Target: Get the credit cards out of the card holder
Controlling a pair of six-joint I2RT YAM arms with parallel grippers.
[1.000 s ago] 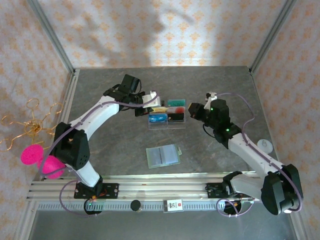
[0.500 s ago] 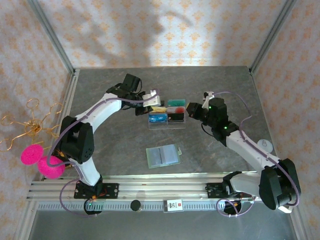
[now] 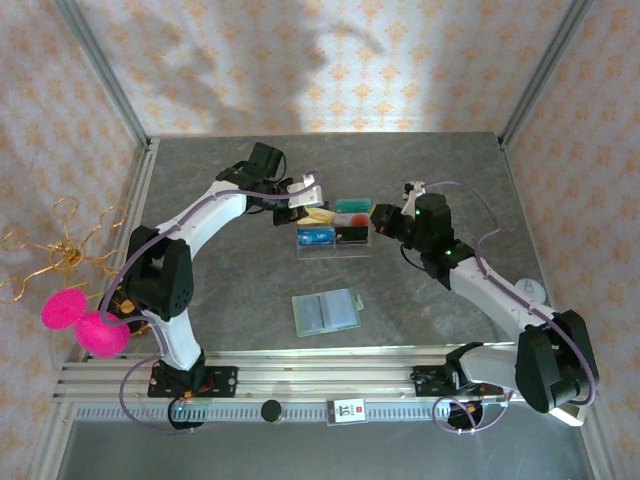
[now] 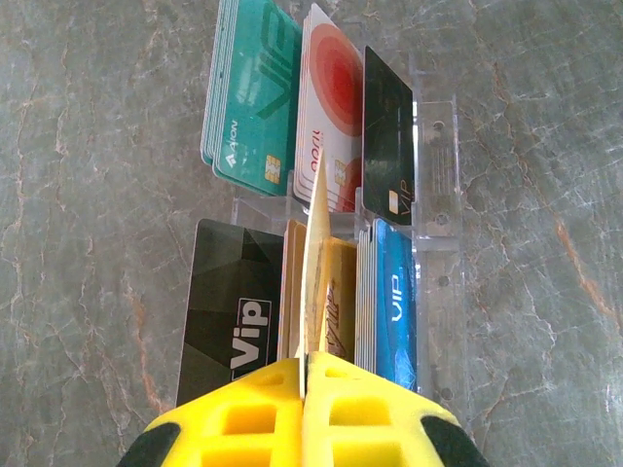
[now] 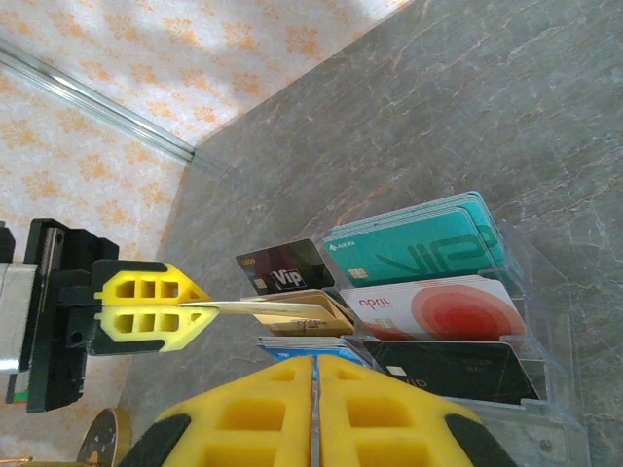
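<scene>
The card holder [image 3: 326,311] lies unfolded and flat on the grey table in the top view, a pale green rectangle with bluish clear pockets, apart from both grippers. My left gripper [image 4: 305,365] is shut on a cream-gold card [image 4: 313,253], seen edge-on above the gold stack of the clear card tray [image 4: 438,175]. From the right wrist, that card [image 5: 277,309] sticks out level from the left gripper [image 5: 209,309]. My right gripper [image 5: 314,362] is shut with nothing between its fingers, just at the tray's right end [image 3: 358,250].
The tray holds teal, red-and-white, black and blue card stacks in upright slots. A small white round object [image 3: 530,290] sits at the table's right edge. Pink balls [image 3: 70,312] and a gold wire shape hang outside the left frame post.
The left arm has stretched further and its gripper has shifted slightly right with the card, staying over the tray. The right gripper has edged a little left.
</scene>
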